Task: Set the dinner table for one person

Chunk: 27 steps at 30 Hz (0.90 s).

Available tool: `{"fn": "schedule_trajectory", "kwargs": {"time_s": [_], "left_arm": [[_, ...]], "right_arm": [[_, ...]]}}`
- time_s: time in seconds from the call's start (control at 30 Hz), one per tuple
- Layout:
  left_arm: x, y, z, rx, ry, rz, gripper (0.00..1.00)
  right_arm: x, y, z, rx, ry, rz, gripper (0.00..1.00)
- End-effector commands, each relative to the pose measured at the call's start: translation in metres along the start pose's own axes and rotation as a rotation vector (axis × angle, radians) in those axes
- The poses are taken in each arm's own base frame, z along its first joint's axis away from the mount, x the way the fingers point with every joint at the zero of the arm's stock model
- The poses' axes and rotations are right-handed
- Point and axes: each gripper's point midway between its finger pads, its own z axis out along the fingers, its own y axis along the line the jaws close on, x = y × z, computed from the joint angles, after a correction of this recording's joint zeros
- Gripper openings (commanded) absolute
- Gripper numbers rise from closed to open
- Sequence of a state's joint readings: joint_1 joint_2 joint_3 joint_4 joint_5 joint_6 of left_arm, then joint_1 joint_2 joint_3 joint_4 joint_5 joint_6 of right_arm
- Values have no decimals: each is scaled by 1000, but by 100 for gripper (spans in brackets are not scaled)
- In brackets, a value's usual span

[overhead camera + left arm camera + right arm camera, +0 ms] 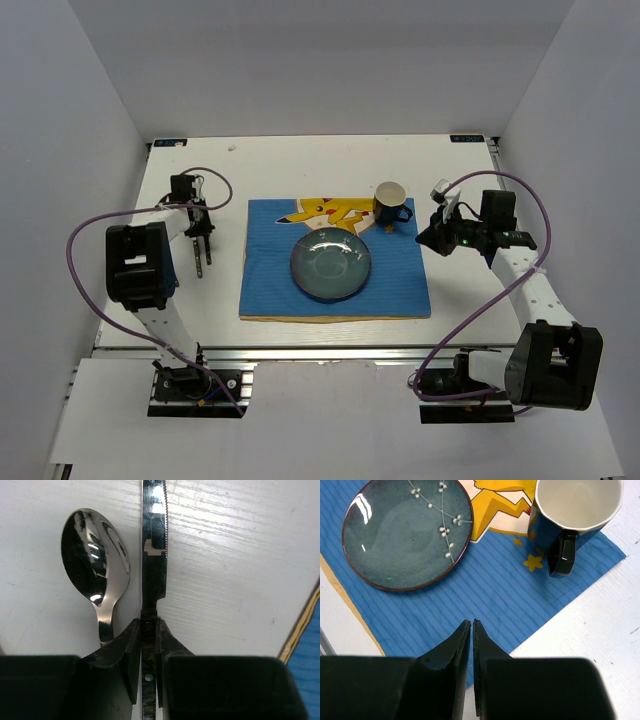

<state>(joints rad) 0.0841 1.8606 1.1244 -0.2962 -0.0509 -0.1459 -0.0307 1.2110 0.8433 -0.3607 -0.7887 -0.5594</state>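
My left gripper [149, 635] clamps the serrated steel knife [153, 565], centre frame. A steel spoon [95, 555] lies just left of it on the white dinner table [240, 555]. My right gripper [471, 626]: closed, empty.

One white surface [300, 160] is counted. One blue placemat [400, 290] is counted on it, and on that placemat one blue-green plate [331, 264] and one dark mug [391, 202]. Two pieces of cutlery are counted toward the left edge of the surface: one spoon [95, 560] and one serrated knife [153, 555]. Two arms are counted, the left arm [140, 265] and the right arm [545, 300]. Two pincers are counted with them, the left pincer [148, 630] and the right pincer [471, 627]. Two purple cables [70, 245] are counted, one per arm.
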Motion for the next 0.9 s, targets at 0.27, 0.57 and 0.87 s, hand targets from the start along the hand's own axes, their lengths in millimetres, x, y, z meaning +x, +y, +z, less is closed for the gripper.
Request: {"fn": "schedule_trajectory", "kwargs": {"time_s": [0.27,0.57,0.87], "left_arm": [[53,-28,-8,155,148,-54,0],[20,-45,-41,225,28,-83,0],[-3,-68,-80,338,-58,-116,0]], "right_arm": [[-24,-3,-4,-3,-49,-20,11],[-31,-2,-7,-1,-58,-34,11],[-33,1,-9,-4,-68,-36,11]]}}
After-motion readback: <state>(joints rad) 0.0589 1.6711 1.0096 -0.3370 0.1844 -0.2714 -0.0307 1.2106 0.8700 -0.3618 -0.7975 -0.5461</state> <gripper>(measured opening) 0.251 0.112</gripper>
